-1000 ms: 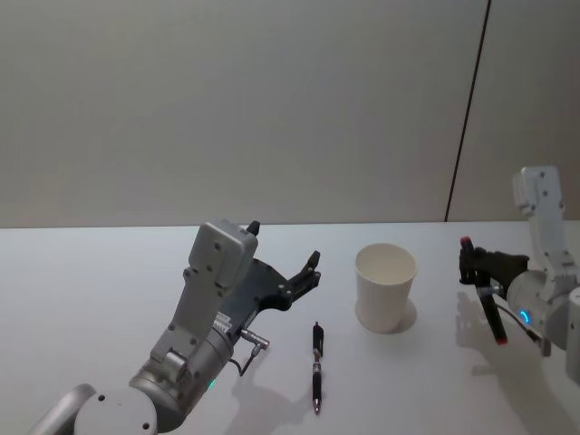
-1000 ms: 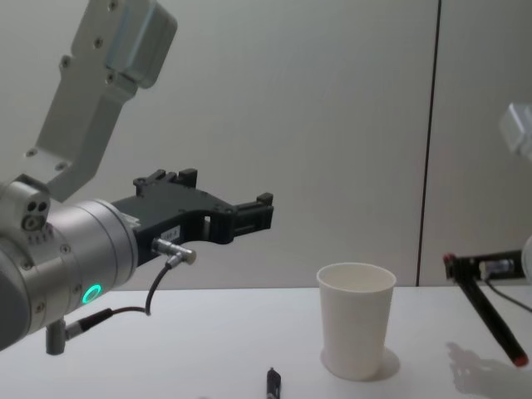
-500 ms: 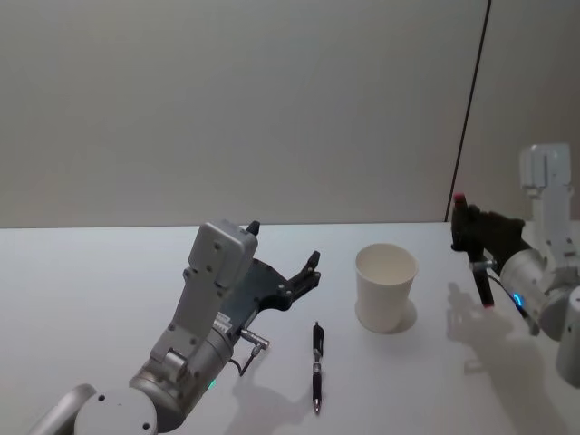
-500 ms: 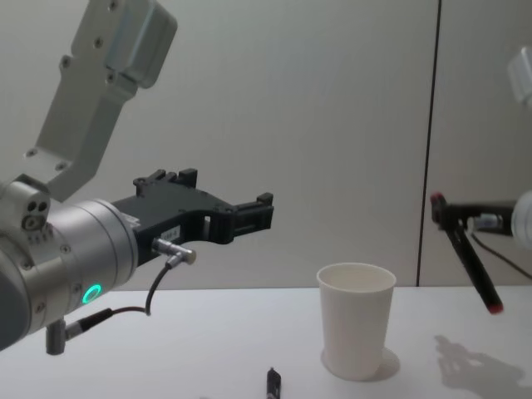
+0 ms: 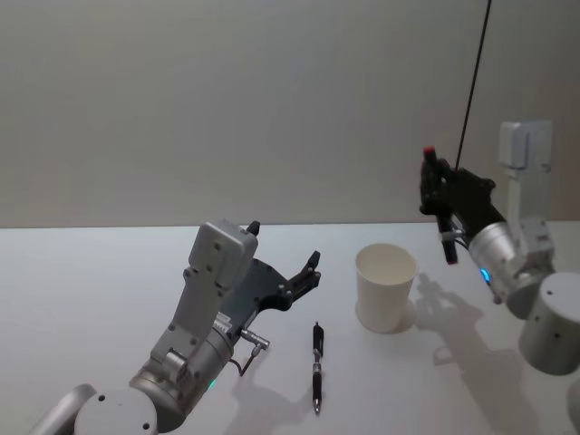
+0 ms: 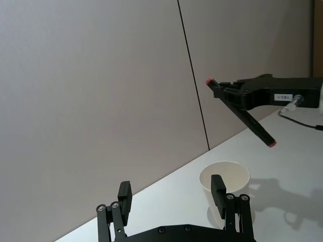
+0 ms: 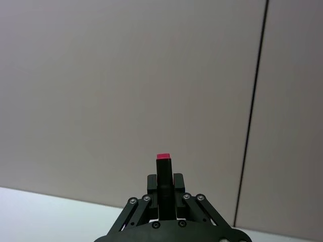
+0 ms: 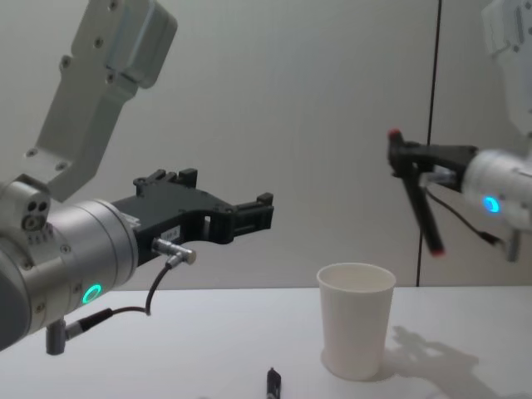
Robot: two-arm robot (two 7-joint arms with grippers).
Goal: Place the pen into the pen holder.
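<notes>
The right gripper (image 8: 405,158) squeezes the tilted pen (image 8: 425,220) high at 3 o'clock from the cup (image 5: 386,288). The left gripper (image 5: 285,243) hangs open at 9 o'clock. Let go here, the pen would likely miss.

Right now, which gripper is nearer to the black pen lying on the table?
Left. The open left gripper hovers just left of the black pen; the right gripper, holding a red-tipped pen, is raised high, right of the paper cup.
</notes>
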